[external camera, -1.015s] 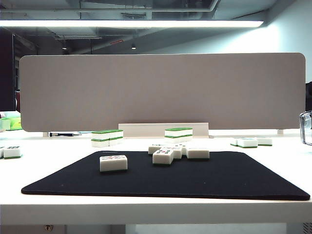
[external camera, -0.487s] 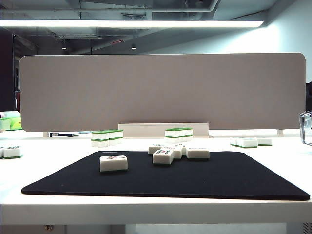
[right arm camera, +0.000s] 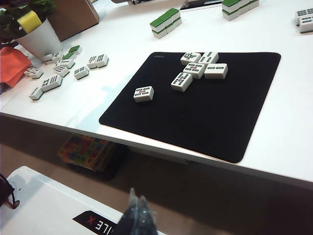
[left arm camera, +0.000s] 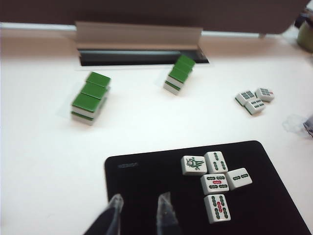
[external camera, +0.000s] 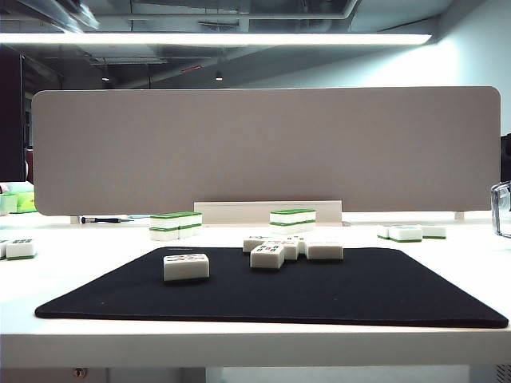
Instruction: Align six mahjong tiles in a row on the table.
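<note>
writing: mat logo illegible; left fingers spread abv mat; right fingers pressed together above table height.

Left gripper hangs over the mat, which lies on the table. Five tiles sit bunched and touching on the mat, ahead of that gripper and off to its right. Sixth tile is on the mat too, apart, left of the bunch. Two stacks stand on the table past the mat, before the divider. Right gripper is well back from the table's front edge and above it, with mat and tiles ahead of it.
</note>
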